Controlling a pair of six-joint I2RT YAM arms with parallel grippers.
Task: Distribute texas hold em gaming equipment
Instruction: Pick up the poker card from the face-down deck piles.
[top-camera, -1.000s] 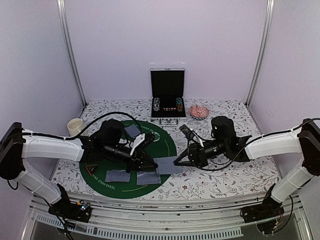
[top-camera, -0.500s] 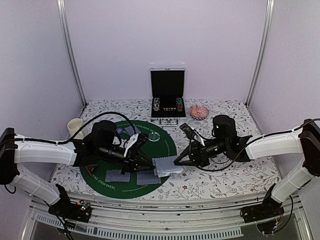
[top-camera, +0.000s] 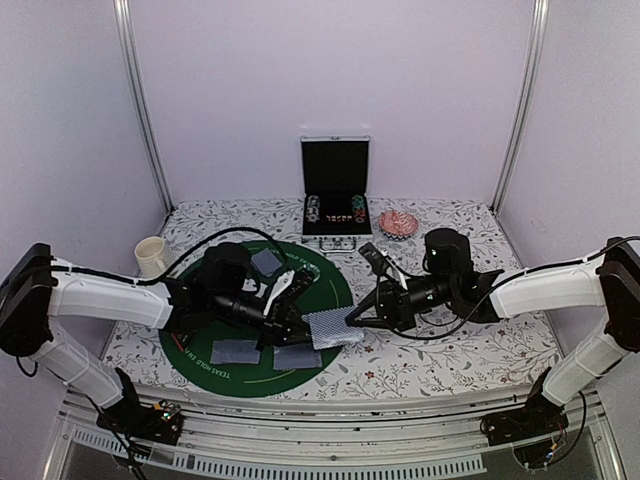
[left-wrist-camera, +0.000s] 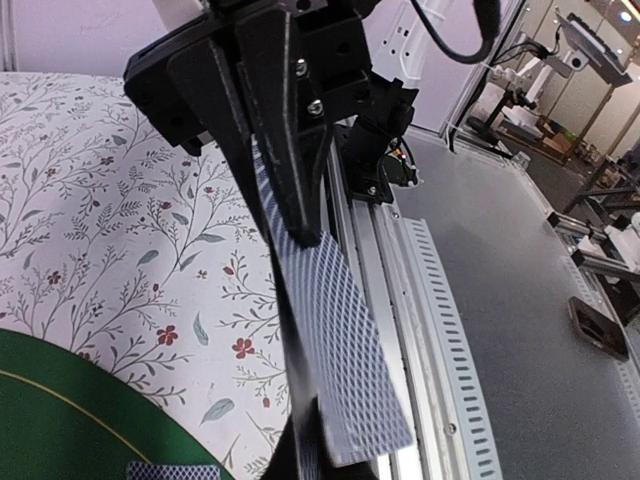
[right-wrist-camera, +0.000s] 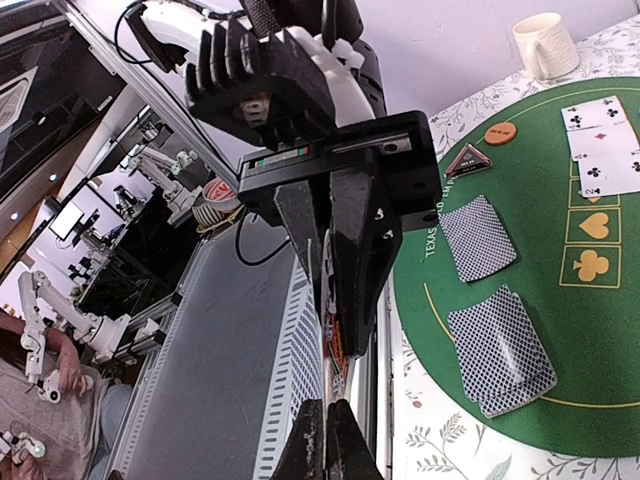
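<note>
A stack of grey-blue-backed playing cards (top-camera: 330, 328) hangs just above the green mat's right edge, held between both grippers. My left gripper (top-camera: 297, 325) is shut on its left end and my right gripper (top-camera: 350, 318) on its right end. In the left wrist view the stack (left-wrist-camera: 345, 350) runs from my left gripper (left-wrist-camera: 305, 445) up to the right fingers (left-wrist-camera: 285, 140). In the right wrist view my right gripper (right-wrist-camera: 325, 425) pinches the stack edge-on. Three face-down piles (right-wrist-camera: 478, 237) (right-wrist-camera: 503, 363), face-up cards (right-wrist-camera: 600, 140), an orange disc (right-wrist-camera: 501, 132) and a black triangular marker (right-wrist-camera: 467, 160) lie on the mat.
The round green felt mat (top-camera: 200, 350) lies left of centre. An open metal case (top-camera: 335, 200) with chips stands at the back, a red bowl (top-camera: 398, 222) to its right. A white mug (top-camera: 150, 253) sits at the far left.
My left arm drew back to the left a little and came in again. The card stack stayed between the two grippers and rose slightly. The right arm barely moved.
</note>
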